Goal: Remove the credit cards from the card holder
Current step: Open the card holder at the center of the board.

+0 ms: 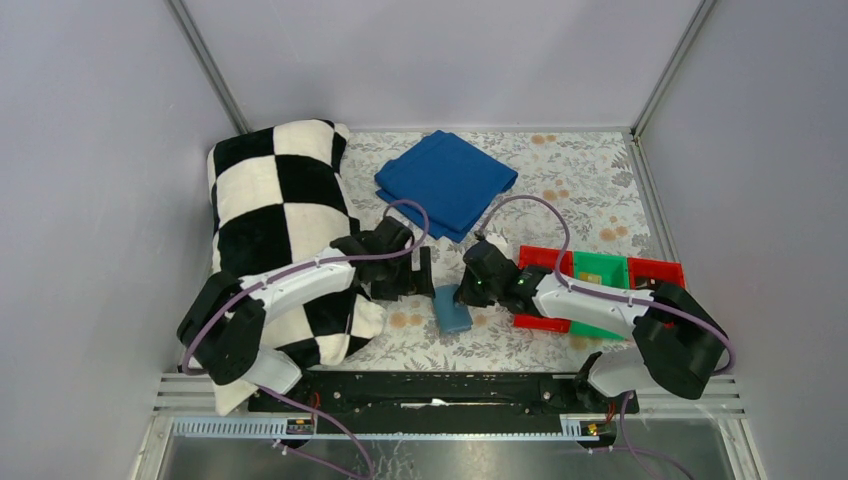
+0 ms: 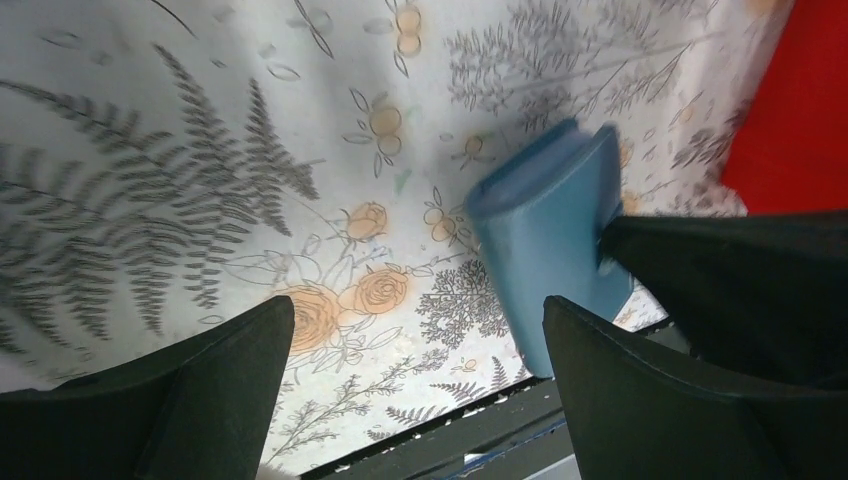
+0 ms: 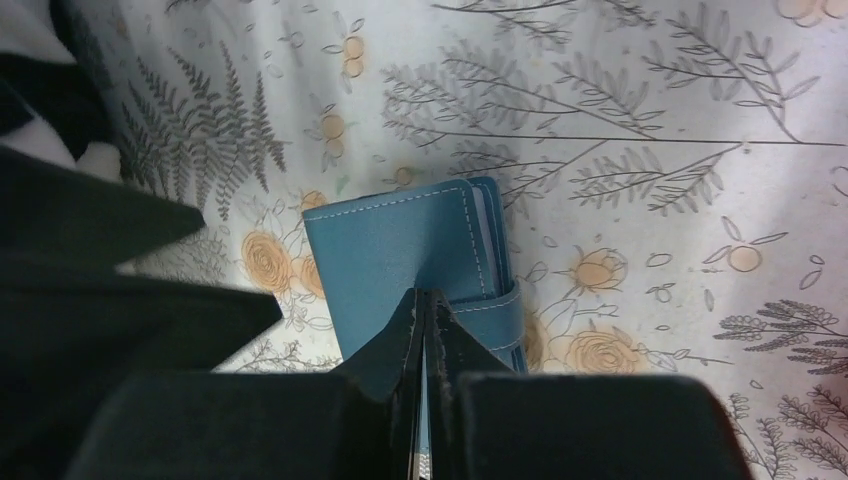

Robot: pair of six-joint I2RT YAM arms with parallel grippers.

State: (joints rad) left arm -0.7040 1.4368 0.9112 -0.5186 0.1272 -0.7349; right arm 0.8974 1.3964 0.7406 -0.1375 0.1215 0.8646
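Observation:
The teal-blue card holder (image 1: 452,310) lies closed on the flowered table between my two grippers, with its strap at the near right side. It also shows in the left wrist view (image 2: 545,250) and the right wrist view (image 3: 395,240). My right gripper (image 1: 463,293) is shut, and its joined tips (image 3: 425,297) pinch the end of the holder's strap. My left gripper (image 1: 425,272) is open and empty, low over the table just left of the holder, with its fingers (image 2: 210,380) apart. No credit cards show.
A black-and-white checkered cushion (image 1: 280,210) lies at the left under my left arm. A folded deep-blue cloth (image 1: 445,180) lies at the back. Red and green bins (image 1: 600,272) stand at the right under my right arm. The table's front rail (image 1: 430,385) is close to the holder.

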